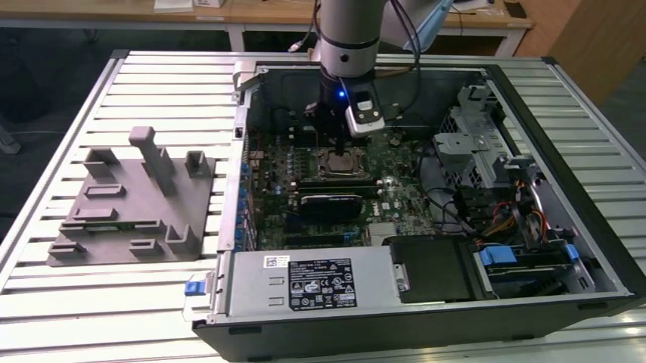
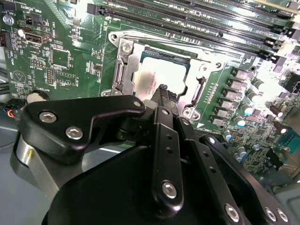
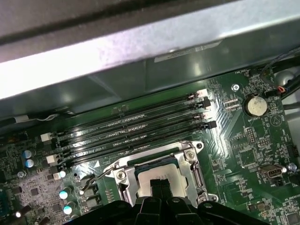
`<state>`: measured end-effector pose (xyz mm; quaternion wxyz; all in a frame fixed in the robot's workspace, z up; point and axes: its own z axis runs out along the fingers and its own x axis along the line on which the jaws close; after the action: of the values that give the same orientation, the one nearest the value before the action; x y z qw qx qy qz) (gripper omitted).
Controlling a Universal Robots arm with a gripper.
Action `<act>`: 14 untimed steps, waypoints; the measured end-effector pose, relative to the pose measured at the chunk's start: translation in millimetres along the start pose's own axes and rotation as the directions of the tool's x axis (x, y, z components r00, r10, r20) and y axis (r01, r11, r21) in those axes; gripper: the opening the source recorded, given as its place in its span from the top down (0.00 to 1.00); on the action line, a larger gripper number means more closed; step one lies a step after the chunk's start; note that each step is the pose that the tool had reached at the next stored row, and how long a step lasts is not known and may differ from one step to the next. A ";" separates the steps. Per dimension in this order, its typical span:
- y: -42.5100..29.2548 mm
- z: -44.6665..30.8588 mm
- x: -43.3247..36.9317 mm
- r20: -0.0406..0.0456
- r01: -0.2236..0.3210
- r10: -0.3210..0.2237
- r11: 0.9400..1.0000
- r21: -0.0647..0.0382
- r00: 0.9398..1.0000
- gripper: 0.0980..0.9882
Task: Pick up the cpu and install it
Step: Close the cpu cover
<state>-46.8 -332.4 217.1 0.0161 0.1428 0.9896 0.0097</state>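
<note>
Gripper [image 2: 164, 93] up close, fingers [image 3: 154, 187] pressed together and empty, tips right over the cpu [image 2: 149, 77], sitting in its socket [image 2: 121, 70]. Looks best pressing dead centre, flat, no tilt.

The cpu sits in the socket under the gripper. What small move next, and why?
Probably lift straight up a little. The cpu lies flat inside the socket frame, and the shut gripper sits just over its top plate with nothing held; rising would clear the view for checking the seating.
</note>
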 end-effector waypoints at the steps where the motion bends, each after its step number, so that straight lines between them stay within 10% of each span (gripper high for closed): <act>1: -0.1 0.4 0.0 0.000 0.004 -0.004 1.000 0.000 1.000 0.99; 14: -5.6 4.7 2.1 -0.002 0.075 -0.075 0.997 -0.002 0.997 0.99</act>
<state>-50.2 -337.1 212.2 0.0156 0.1054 0.9943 0.0103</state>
